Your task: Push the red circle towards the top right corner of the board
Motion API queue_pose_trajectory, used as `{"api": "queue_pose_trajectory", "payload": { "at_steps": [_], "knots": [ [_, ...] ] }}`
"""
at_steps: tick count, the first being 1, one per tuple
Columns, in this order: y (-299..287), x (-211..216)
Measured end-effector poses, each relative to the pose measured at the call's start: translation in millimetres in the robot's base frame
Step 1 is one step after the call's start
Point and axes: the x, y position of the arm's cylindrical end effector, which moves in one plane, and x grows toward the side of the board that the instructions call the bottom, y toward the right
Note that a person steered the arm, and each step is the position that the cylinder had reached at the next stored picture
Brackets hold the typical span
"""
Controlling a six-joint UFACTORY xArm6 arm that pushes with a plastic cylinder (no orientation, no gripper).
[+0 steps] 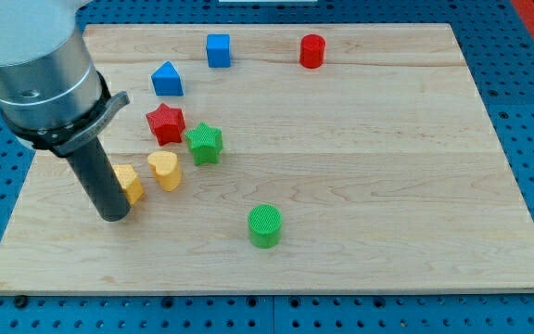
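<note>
The red circle (312, 51) stands near the view's top, right of centre, on the wooden board (387, 186). My tip (114, 216) rests on the board at the view's left, far from the red circle, right beside a yellow block (130, 183) that it partly hides. A yellow heart (165, 170), a red star (166, 122) and a green star (205, 143) lie just to the tip's upper right.
A blue cube (218, 50) and a blue pointed block (167, 80) lie near the view's top left. A green cylinder (265, 225) stands low at the centre. The arm's grey body (35, 65) covers the board's top left corner.
</note>
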Motion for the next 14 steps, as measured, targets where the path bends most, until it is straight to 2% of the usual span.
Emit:
{"api": "queue_pose_trajectory", "payload": {
  "at_steps": [2, 3, 5, 6, 8, 10, 12, 14],
  "knots": [
    [-25, -4],
    [-63, -2],
    [-82, -41],
    [-82, -79],
    [-57, -102],
    [-53, -192],
    [-19, -148],
    [58, -175]
  ]
}}
